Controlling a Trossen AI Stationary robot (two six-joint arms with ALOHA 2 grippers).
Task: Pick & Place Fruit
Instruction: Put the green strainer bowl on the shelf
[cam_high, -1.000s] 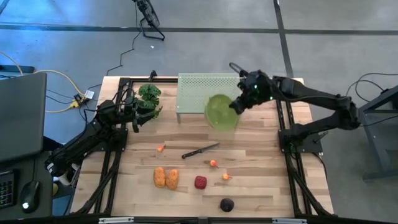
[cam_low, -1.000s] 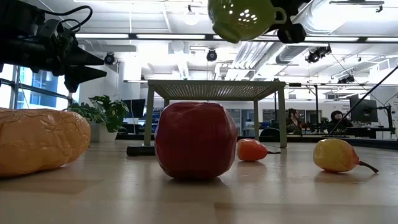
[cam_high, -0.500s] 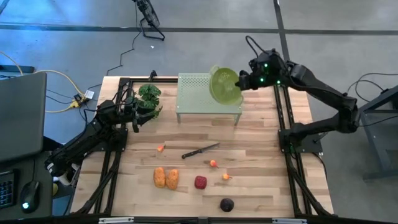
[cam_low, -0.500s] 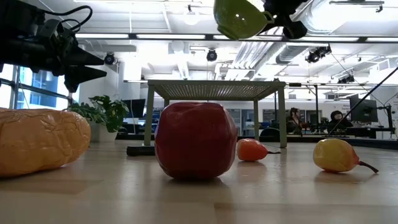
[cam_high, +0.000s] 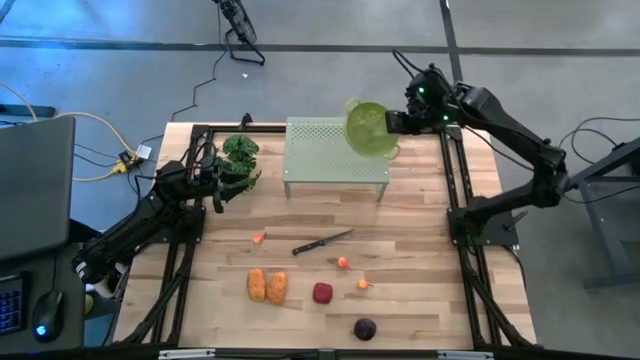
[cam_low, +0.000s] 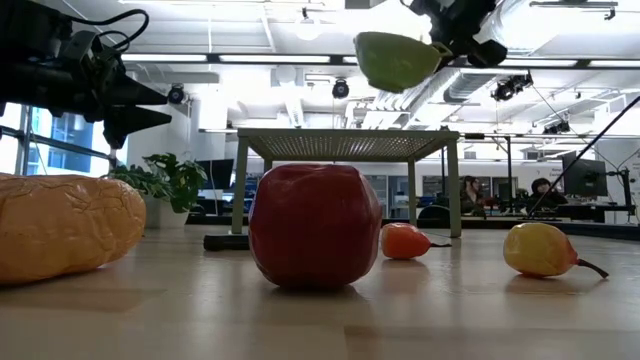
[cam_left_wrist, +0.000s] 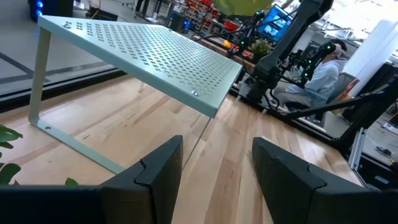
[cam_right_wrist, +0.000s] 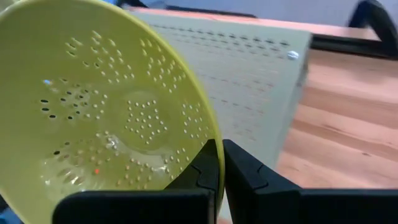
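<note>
Lying side by side, two orange fruit point lengthwise up-table; right tool pinches green colander rim.

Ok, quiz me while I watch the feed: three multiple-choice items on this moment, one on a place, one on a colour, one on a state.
1. Where is the green colander?
A. flat on the table beside the knife
B. in the air over the perforated shelf's right end
C. under the shelf

2. What colour is the fruit nearest the table's front edge?
A. dark purple
B. orange
C. white

3. The right hand is:
A. open and empty
B. out of view
C. shut on the colander's rim

Answers:
1 B: the high view shows it held above the shelf.
2 A: it lies alone, below the red piece.
3 C: the right wrist view shows its fingers pinching the rim.
</note>
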